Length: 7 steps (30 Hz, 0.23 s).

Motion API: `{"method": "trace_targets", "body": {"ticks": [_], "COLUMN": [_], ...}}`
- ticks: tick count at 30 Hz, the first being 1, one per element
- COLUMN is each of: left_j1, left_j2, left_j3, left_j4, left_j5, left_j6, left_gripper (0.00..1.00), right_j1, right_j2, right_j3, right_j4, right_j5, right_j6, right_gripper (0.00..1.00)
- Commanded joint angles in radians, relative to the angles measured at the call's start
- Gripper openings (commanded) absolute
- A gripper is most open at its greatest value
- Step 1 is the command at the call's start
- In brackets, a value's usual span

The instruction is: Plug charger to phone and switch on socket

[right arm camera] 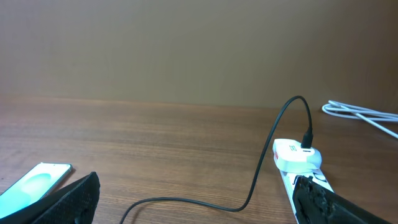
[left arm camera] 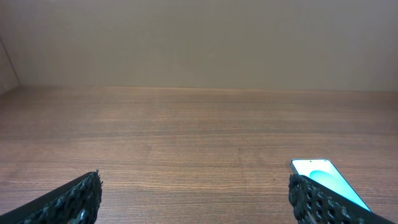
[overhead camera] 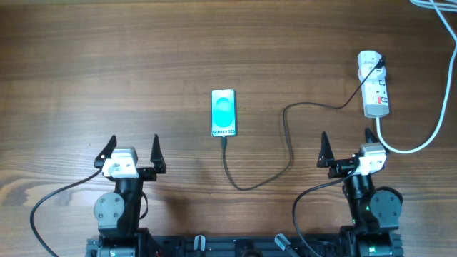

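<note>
The phone [overhead camera: 223,112] lies in the middle of the table, its turquoise screen up and the "Galaxy S25" text at its near edge. It also shows in the left wrist view [left arm camera: 323,175] and the right wrist view [right arm camera: 34,185]. The charger [overhead camera: 285,135], a thin black cable, runs from the phone's near edge in a loop to a plug on the socket; it shows in the right wrist view [right arm camera: 261,174]. The socket [overhead camera: 374,83] is a white power strip at the right, also in the right wrist view [right arm camera: 297,155]. My left gripper [overhead camera: 131,148] and right gripper [overhead camera: 347,143] are open and empty near the front edge.
A thicker white lead [overhead camera: 435,107] runs from the socket's near end and curves up the right side, showing far right in the right wrist view [right arm camera: 360,113]. The table is brown wood [overhead camera: 107,64].
</note>
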Motion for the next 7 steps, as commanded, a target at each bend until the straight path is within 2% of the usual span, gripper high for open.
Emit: {"method": "trace_targets", "body": {"ticks": [1,7], "left_j1": [0.007,0.007], "left_j2": [-0.011,-0.011], "left_j3": [-0.008,-0.008], "left_j4": [-0.002,-0.001], "left_j5": [-0.002,-0.002], "left_j6": [0.019,0.019], "left_gripper": [1.0,1.0], "right_j1": [-0.005,-0.005], "right_j2": [-0.012,-0.012], "right_j3": [0.0,0.0], "right_j4": [0.002,0.002], "right_j5": [0.017,0.017], "right_j6": [-0.012,-0.012], "right_gripper": [1.0,1.0]}}
